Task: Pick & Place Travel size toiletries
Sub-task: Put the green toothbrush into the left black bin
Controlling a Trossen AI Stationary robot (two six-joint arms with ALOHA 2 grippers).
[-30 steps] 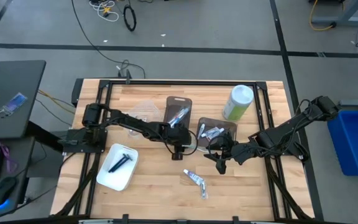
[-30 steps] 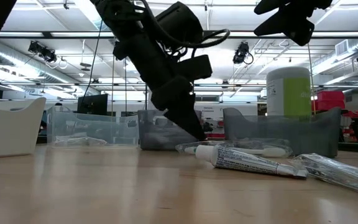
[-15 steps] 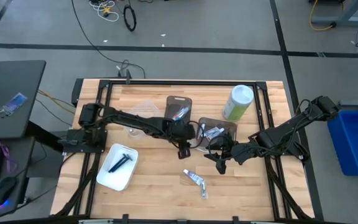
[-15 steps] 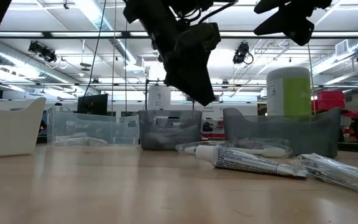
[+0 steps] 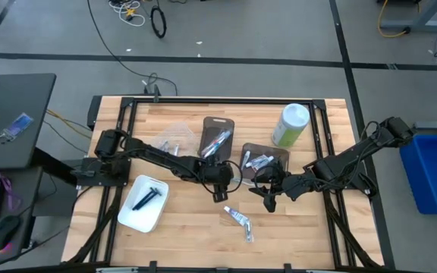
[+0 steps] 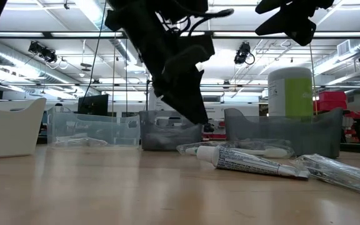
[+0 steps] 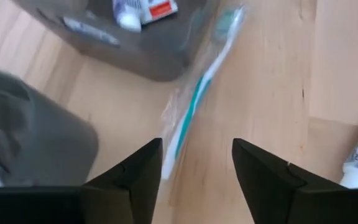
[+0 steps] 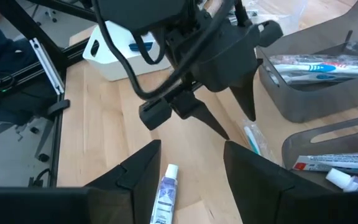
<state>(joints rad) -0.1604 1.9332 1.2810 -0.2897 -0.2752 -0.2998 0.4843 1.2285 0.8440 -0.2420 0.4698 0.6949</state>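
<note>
A wrapped toothbrush [image 7: 199, 93] with a teal stripe lies flat on the wood beside a dark bin's corner. My left gripper [image 7: 196, 144] [image 5: 220, 183] hangs open above it, one finger on either side and touching nothing; in the low view its tips [image 6: 199, 119] are clear of the table. A white-and-blue tube [image 5: 237, 218] [image 6: 249, 161] and a clear packet [image 5: 249, 232] lie nearer the front edge. My right gripper [image 8: 191, 146] [image 5: 268, 197] waits open, raised, just right of the left one.
One dark bin [image 5: 218, 136] holds toothbrushes and another [image 5: 265, 161] holds small tubes. A clear bin [image 5: 174, 136] sits to their left. A white tray [image 5: 131, 216] with a dark razor is front left. A green canister [image 5: 290, 125] stands far right.
My left gripper was low near the table a second ago. It rose, then came back down partway over the toothbrush. The right arm and the toiletries on the table kept still.
</note>
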